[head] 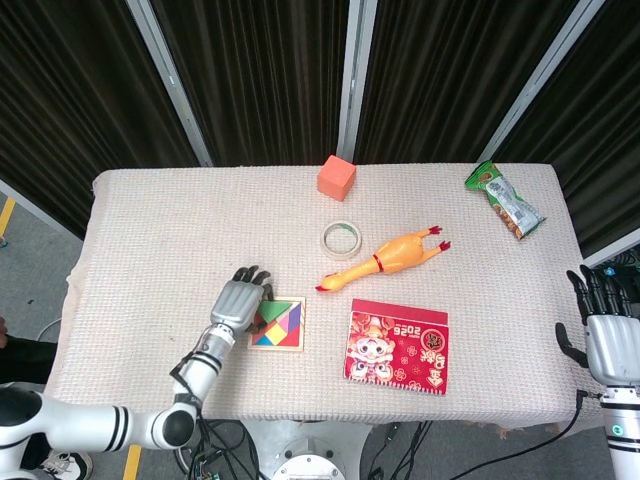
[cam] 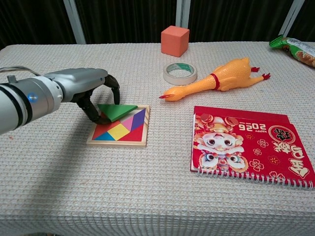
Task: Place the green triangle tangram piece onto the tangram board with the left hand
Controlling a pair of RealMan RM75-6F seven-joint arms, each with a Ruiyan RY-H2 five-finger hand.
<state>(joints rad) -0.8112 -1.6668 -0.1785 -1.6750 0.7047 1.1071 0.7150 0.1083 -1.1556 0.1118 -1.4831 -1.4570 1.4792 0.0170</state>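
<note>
Almost done. Left hand (cam: pixel 93 93) pinches green triangle (cam: pixel 117 111) over tangram board (cam: pixel 119 126), near bench front-left. Not let go yet. Right hand (head: pixel 610 335) off bench's right edge, fingers apart, w/ nothing.

Orange cube (head: pixel 337 177), tape roll (head: pixel 341 238), rubber chicken (head: pixel 390 257), red calendar (head: pixel 397 346), snack packet (head: pixel 505 199).

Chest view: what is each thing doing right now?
Left hand: holds the green triangle.
Green triangle: over the tangram board's top left, not yet let go.
Tangram board: flat on the table.
Right hand: off the table edge, open, holding nothing.
Rubber chicken: lying on its side.
Tape roll: lying flat.
</note>
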